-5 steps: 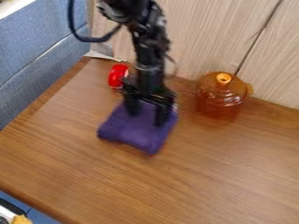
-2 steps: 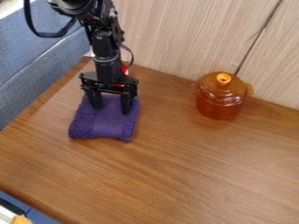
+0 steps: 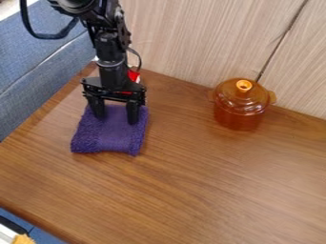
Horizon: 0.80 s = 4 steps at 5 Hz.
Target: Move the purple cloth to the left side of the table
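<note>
Right under the widely spread end effector (image 3: 115, 119), purple cloth (image 3: 109, 138), extending toward the camera

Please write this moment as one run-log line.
end effector: open, over purple cloth; cloth: left side; amber pot: lidded, right of cloth

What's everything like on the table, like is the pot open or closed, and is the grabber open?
Purple cloth, lying on the table, under the gripper's fingers.
Gripper, open, pointing down, fingers apart.
Orange pot, upright, closed, lid on.
Red thing, partly hidden behind the arm, so I can't tell.
</note>
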### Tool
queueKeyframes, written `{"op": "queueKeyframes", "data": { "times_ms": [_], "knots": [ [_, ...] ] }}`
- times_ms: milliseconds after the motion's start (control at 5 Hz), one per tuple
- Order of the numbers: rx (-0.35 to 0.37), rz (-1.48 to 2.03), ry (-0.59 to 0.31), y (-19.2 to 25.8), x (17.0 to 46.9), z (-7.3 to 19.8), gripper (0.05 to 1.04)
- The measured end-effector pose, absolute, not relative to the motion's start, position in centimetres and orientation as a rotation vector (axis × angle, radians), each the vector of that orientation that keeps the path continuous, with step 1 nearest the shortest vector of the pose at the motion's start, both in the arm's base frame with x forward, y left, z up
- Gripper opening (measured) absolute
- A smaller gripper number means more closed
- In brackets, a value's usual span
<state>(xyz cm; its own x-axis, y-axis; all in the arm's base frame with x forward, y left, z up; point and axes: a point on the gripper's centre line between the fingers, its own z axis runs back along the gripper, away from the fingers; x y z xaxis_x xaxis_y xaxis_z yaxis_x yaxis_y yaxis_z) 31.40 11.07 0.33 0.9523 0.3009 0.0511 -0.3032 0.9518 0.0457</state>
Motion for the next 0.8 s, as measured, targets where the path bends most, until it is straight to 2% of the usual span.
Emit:
{"op": "queueKeyframes", "data": {
  "times_ms": [400, 600, 800],
  "knots": [
    [0.077, 0.291, -0.189, 10.7, 32.9, 5.1, 1.0],
    [0.079, 0.216, -0.232, 10.0, 33.8, 5.7, 1.0],
    [0.079, 0.21, -0.234, 9.9, 33.8, 5.7, 1.0]
  ]
}}
